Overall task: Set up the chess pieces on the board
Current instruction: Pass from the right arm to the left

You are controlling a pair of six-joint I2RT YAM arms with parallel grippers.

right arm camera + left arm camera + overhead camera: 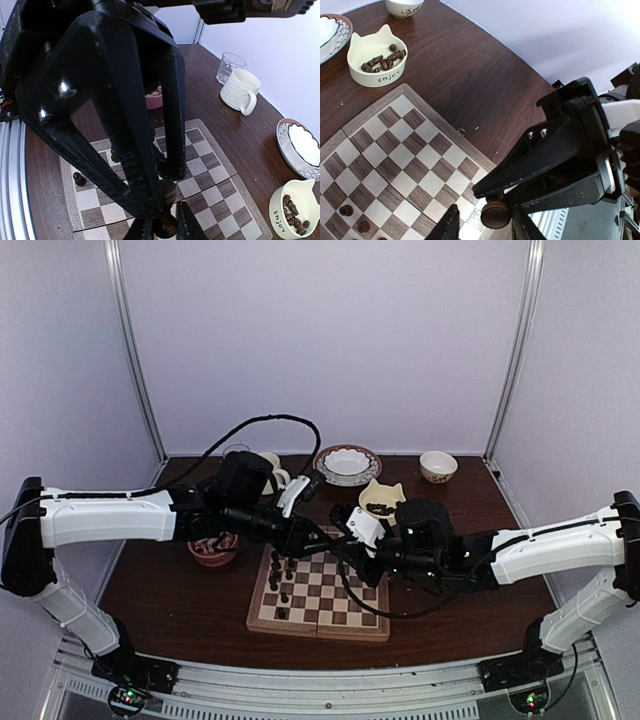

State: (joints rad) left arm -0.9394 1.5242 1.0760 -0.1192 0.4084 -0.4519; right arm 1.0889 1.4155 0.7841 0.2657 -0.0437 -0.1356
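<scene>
Table [180, 620] (dark wood) filling lower half of overhead view. Board [340, 605] lying open at lower centre there. Right gripper [164, 227] clamping dark chess piece [495, 214] near board's edge, lower centre of left wrist frame. Left gripper [486, 223] straddling same piece, jaws standing narrowly apart, gap showing on one side. Cat-eared bowl [377, 79], upper left, holding spare pieces [382, 60]. Placed pieces [346, 210] standing on board, lower left.

Top external view: fixed high and behind, looking down over the whole table [470, 500]. Left wrist view: close above the board [395, 150], facing the right tool [492, 200]. Right wrist view: close, facing the left tool [160, 192]. Both wrist views share one chess piece [495, 215].
</scene>
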